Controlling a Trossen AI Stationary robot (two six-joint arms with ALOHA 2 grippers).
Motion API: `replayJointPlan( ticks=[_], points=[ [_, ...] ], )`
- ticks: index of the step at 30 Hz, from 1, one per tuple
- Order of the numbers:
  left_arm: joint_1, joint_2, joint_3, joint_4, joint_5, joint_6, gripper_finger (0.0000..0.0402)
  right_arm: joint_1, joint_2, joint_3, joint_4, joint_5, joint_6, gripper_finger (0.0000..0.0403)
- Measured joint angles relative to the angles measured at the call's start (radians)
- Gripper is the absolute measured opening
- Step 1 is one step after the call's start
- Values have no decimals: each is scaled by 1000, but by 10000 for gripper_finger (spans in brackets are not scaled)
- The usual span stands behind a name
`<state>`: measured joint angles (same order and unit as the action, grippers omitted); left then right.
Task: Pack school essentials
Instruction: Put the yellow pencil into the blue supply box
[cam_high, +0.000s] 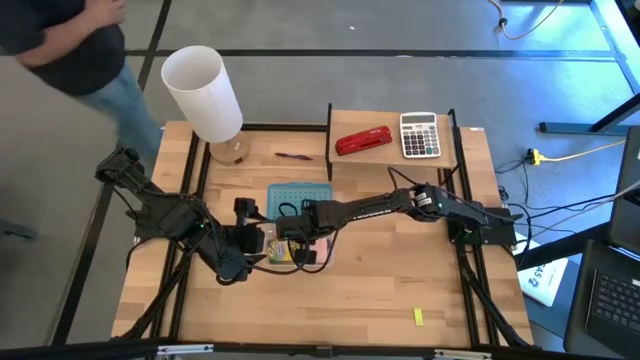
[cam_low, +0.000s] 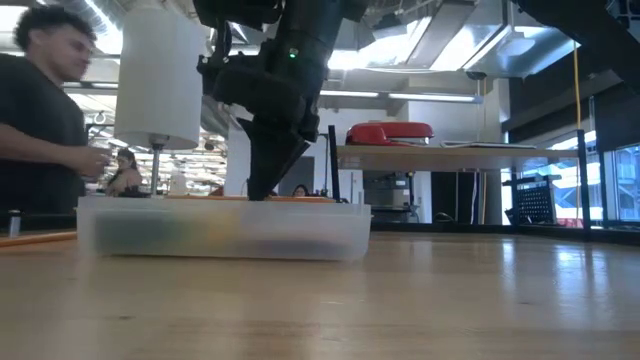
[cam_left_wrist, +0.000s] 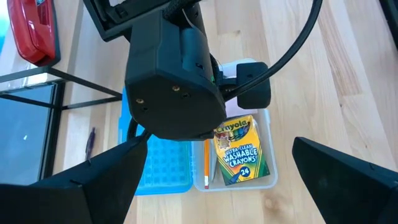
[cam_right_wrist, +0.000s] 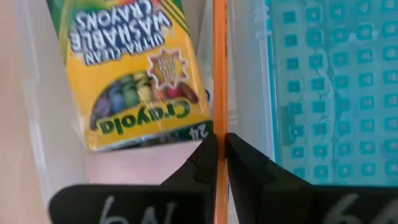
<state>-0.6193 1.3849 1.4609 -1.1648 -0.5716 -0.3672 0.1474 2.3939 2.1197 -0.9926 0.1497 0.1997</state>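
Now your right gripper pinches an orange pencil over the clear box, centre frame. Crayons lie inside. Your left gripper, just left, stands spread.

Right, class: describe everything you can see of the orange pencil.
The orange pencil is thin, straight and plain orange. The right gripper is shut on it, one dark finger on each side. It is held lengthwise over the clear plastic box, along the wall nearest the blue lid, beside the Crayola crayon box. Neither end can be made out.
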Motion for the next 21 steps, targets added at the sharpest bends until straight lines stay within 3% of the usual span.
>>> replayJointPlan(
  ticks=[21],
  points=[
    [0,0,0,0,0,1,396,-1,21,0,5,-4,-37,31]
  ],
)
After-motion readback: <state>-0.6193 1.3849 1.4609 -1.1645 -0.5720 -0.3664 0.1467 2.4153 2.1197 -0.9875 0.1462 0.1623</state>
